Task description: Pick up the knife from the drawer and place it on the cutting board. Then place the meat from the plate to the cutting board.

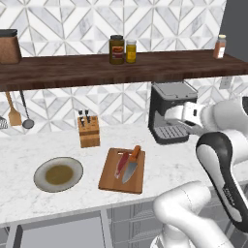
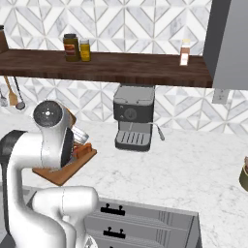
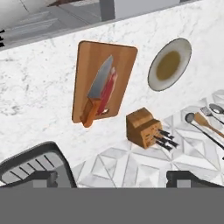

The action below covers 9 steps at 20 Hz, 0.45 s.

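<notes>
From where I sit, both halves of the job look done. Taking the left base view from left to right, the plate (image 1: pixel 58 174) sits bare on the counter, and beside it the cutting board (image 1: pixel 122 171) carries the knife (image 1: pixel 131 164) with the meat (image 1: pixel 121 164) lying right against the blade on its left. The drawer (image 1: pixel 55 232) shows at the bottom edge under the counter, apparently pulled out. The gripper (image 3: pixel 113 179) is raised well above the counter with its fingertips (image 3: pixel 189 179) spread wide and nothing between them, so I judge this the retreat after release. Nothing more needs carrying; the next move, as I see it, is just to back the arm off without brushing the coffee machine (image 1: pixel 169 111) it hangs near. The hand view gives me the board from overhead, with the strip of meat partly tucked along the blade. In the right base view the arm's own bulk covers only part of the board (image 2: pixel 63 170), leaving its near side showing.
</notes>
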Available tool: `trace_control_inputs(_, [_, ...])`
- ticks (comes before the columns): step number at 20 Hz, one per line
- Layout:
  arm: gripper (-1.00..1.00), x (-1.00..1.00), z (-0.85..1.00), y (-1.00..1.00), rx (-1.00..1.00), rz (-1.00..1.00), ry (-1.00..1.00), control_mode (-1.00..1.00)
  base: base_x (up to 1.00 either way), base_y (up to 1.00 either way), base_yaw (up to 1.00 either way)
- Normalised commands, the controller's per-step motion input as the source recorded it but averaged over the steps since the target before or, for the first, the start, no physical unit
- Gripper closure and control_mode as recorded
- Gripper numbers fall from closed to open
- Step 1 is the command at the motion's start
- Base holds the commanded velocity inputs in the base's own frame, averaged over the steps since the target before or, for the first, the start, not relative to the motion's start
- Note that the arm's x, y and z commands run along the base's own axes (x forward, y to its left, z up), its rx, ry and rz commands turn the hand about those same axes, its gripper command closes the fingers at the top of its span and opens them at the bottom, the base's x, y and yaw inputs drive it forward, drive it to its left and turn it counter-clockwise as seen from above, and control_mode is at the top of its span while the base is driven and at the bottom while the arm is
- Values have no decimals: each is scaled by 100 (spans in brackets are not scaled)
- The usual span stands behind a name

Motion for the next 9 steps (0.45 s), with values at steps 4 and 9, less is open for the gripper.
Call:
trace_control_inputs(4, [-100,-41,22,-50,18,-3,-27,-100,0,0,0])
trace_control_inputs(9, [-100,0,0,0,0,0,0,-100,0,0,0])
